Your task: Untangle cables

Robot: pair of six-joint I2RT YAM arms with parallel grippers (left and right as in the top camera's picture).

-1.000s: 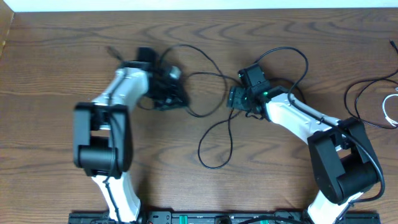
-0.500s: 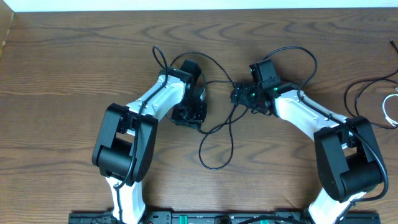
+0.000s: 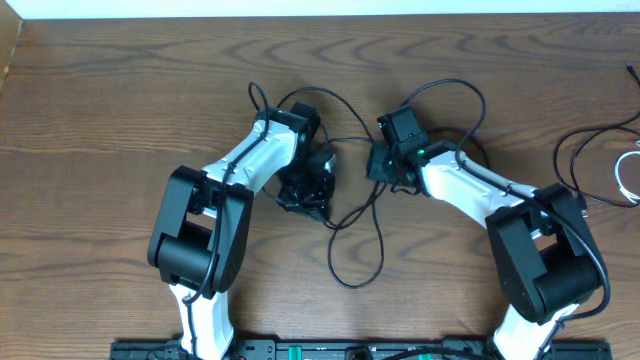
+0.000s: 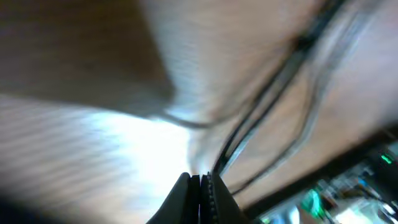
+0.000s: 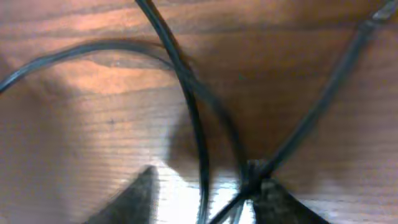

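From above, the tangled black cable (image 3: 445, 81) lies in the middle of the counter (image 3: 100, 120), arching toward the far edge and dropping in a slack loop toward the near edge. The left gripper (image 3: 310, 195) and right gripper (image 3: 380, 160) sit close together on the crossing strands. To do this well, I judge one arm should anchor while the other draws its strand slowly outward toward a side edge, low over the wood, so the loop opens instead of cinching. More cables (image 3: 575, 150), black with one white, wait at the right edge, well apart. The left wrist view is badly blurred; the left gripper (image 4: 199, 190) looks pressed narrow, probably pinching the black cable (image 4: 267, 93) that runs up and away from its tips. In the right wrist view the right gripper (image 5: 205, 199) stands partly wide, and a crossing of the black cable (image 5: 252, 169) sits between its tips, close to one finger (image 5: 280, 202) and not clamped. The counter is dark, grained wood, glossy under the lights, with a pale strip beyond its far edge.
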